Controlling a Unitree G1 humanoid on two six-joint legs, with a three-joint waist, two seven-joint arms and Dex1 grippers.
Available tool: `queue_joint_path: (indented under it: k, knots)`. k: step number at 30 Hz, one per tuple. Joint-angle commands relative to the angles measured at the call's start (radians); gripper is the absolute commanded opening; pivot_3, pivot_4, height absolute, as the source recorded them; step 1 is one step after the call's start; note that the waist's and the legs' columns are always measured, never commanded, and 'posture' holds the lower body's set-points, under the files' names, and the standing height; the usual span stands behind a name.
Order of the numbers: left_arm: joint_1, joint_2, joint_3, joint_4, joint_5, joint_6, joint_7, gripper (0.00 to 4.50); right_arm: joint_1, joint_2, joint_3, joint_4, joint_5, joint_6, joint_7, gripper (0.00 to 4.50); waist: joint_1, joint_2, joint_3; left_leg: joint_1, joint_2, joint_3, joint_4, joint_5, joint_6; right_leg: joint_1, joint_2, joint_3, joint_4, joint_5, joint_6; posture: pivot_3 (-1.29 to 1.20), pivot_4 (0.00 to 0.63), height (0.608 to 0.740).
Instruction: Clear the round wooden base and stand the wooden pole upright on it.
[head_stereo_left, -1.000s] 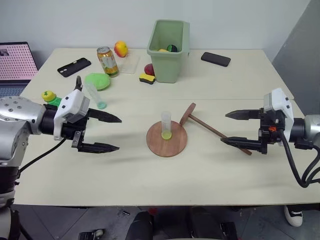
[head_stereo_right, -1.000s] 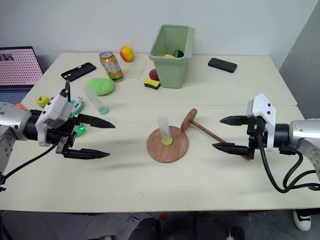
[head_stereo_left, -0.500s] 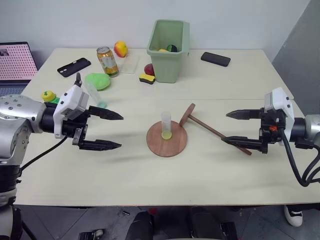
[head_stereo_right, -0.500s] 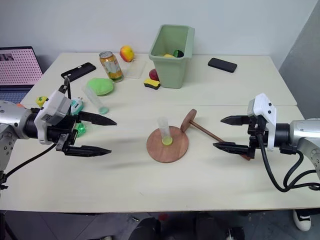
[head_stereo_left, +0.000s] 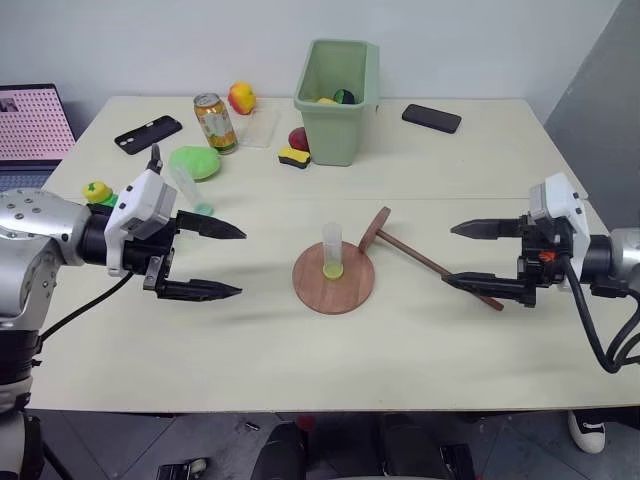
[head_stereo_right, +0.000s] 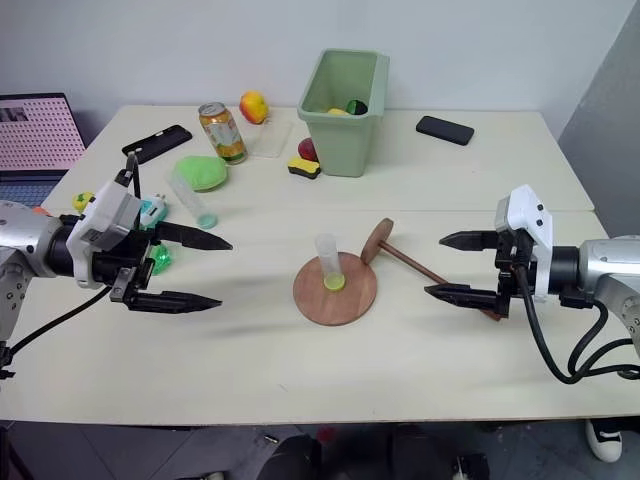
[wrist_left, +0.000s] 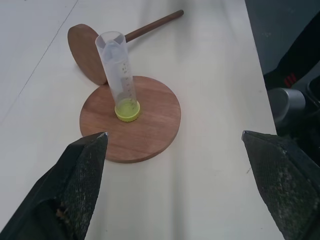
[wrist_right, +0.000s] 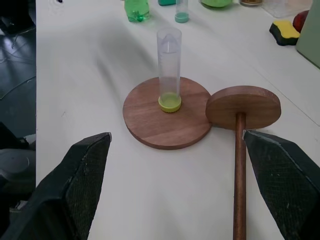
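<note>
The left gripper (head_stereo_left: 212, 260) hangs above the table with its two black fingers spread wide and nothing between them. Out ahead of its fingertips, well apart from them, lies the round wooden base (head_stereo_left: 334, 277), flat on the table. A clear plastic tube (head_stereo_left: 332, 249) with a yellow-green cap at its foot stands upright on the middle of the base, so the base is not yet cleared.

Just past the base, on its far side from this gripper, the wooden pole (head_stereo_left: 432, 262) lies on the table. The disc fixed to its end (head_stereo_left: 375, 229) is tipped up on edge and sits right against the rim of the base; from the wrist views the two look to be touching or nearly so. The rod runs away from the disc toward the right gripper (head_stereo_left: 468, 254), whose fingers are likewise spread wide and empty. The far tip of the rod lies close below this gripper's lower finger, though not between the fingers.

By my reading nothing of the task is done. The tube has to come off the base first, and then the pole must be picked up, turned disc-down or rod-down as fits, and stood on the base.
</note>
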Motion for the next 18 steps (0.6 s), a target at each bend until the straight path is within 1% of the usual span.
queue_joint_path:
  k: [1, 3, 5, 7, 10, 12, 13, 16, 18]
  knots:
    - [-0.043, -0.041, -0.019, 0.011, 0.044, -0.053, 0.046, 4.50, -0.034, -0.003, -0.050, -0.034, 0.050, 0.013, -0.011, 4.42, 0.000, 0.000, 0.000, 0.000, 0.000, 0.000, 0.000, 0.000, 0.000, 0.000, 0.000, 0.000, 0.000, 0.000, 0.000, 0.00, 0.150, 0.740]
    - [-0.067, -0.096, -0.046, 0.013, 0.059, -0.070, 0.084, 4.50, -0.046, 0.005, -0.048, -0.044, 0.066, 0.019, -0.015, 4.42, 0.002, 0.000, 0.000, 0.000, 0.000, 0.000, 0.000, 0.000, 0.000, 0.001, 0.000, 0.000, 0.000, 0.000, 0.000, 0.00, 0.150, 0.740]
    - [-0.108, -0.194, -0.078, 0.015, 0.069, -0.048, 0.164, 4.50, -0.066, 0.016, -0.038, -0.063, 0.088, 0.027, -0.024, 4.42, 0.005, 0.000, 0.000, 0.000, 0.000, 0.000, 0.001, 0.000, 0.000, 0.001, 0.000, 0.000, 0.000, 0.000, 0.000, 0.00, 0.150, 0.740]
    - [-0.126, -0.267, -0.117, 0.023, 0.099, -0.068, 0.207, 4.50, -0.085, 0.026, -0.030, -0.085, 0.114, 0.036, -0.034, 4.42, 0.015, 0.000, 0.000, 0.000, 0.000, -0.001, 0.002, 0.000, 0.000, 0.002, -0.001, -0.001, 0.000, 0.000, 0.000, 0.00, 0.150, 0.740]
    - [-0.134, -0.336, -0.168, 0.056, 0.150, -0.111, 0.229, 4.50, -0.114, 0.047, -0.015, -0.098, 0.127, 0.045, -0.059, 4.42, 0.020, 0.000, 0.000, -0.001, -0.001, 0.000, 0.002, 0.000, 0.000, 0.001, -0.001, 0.000, -0.001, 0.000, 0.000, 0.00, 0.150, 0.740]
    - [-0.145, -0.365, -0.189, 0.082, 0.173, -0.125, 0.244, 4.50, -0.122, 0.056, -0.011, -0.100, 0.133, 0.049, -0.074, 4.42, 0.019, 0.000, 0.000, -0.001, -0.001, 0.000, 0.001, 0.002, -0.003, 0.000, -0.001, 0.000, -0.001, 0.000, 0.000, 0.00, 0.150, 0.740]
    - [-0.155, -0.398, -0.200, 0.098, 0.174, -0.123, 0.258, 4.50, -0.121, 0.059, -0.011, -0.103, 0.135, 0.050, -0.081, 4.42, 0.021, 0.000, 0.000, -0.001, -0.001, 0.000, 0.001, 0.002, -0.003, 0.000, -0.001, 0.000, -0.001, 0.000, 0.000, 0.00, 0.150, 0.740]
    - [-0.190, -0.474, -0.223, 0.166, 0.214, -0.173, 0.306, 4.50, -0.122, 0.063, -0.011, -0.110, 0.141, 0.050, -0.096, 4.42, 0.025, 0.000, 0.000, -0.001, -0.001, 0.000, 0.002, 0.002, -0.003, 0.000, -0.001, 0.000, 0.000, 0.000, 0.000, 0.00, 0.150, 0.740]
    - [-0.211, -0.509, -0.224, 0.207, 0.229, -0.187, 0.326, 4.50, -0.125, 0.067, -0.015, -0.114, 0.152, 0.055, -0.106, 4.42, 0.027, -0.001, 0.000, -0.001, -0.001, 0.000, 0.002, 0.002, -0.003, 0.001, -0.001, 0.000, -0.001, 0.000, 0.000, 0.00, 0.150, 0.740]
